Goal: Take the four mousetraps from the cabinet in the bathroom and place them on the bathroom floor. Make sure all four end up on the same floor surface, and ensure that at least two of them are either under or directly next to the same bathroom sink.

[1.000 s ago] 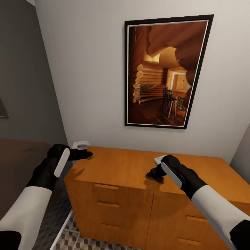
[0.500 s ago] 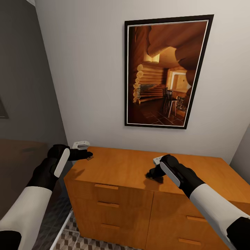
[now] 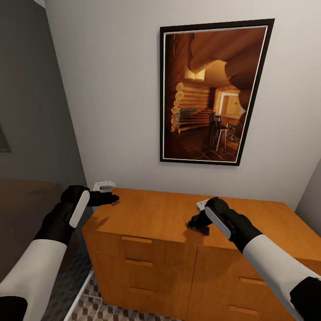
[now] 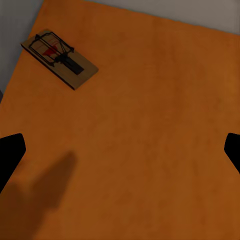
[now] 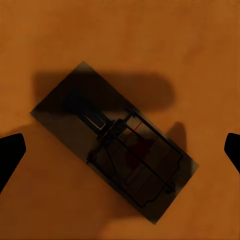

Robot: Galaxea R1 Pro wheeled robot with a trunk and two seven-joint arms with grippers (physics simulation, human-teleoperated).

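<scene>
The orange-brown cabinet point(image 3: 156, 218) stands against the wall ahead. One mousetrap point(image 3: 116, 203) lies at the far left corner of its top, and my left gripper point(image 3: 111, 198) hovers open just beside it. In the left wrist view that mousetrap point(image 4: 60, 57) sits off to one side of the open gripper point(image 4: 120, 155), outside the gap. A second mousetrap point(image 3: 199, 229) lies near the front edge, right of the middle. My right gripper point(image 3: 196, 221) hangs open directly over it. The right wrist view has that mousetrap point(image 5: 115, 145) lying diagonally between the wide-apart fingertips point(image 5: 11, 152), shaded by the gripper point(image 5: 120, 155).
A large framed picture point(image 3: 211, 93) hangs on the white wall above the cabinet. Cube-patterned bathroom floor point(image 3: 91, 307) shows at the cabinet's foot. A grey wall point(image 3: 31, 111) and a dark surface close off the left side.
My right gripper has shifted slightly left and closer over the mousetrap near the front edge. The left arm has stayed still.
</scene>
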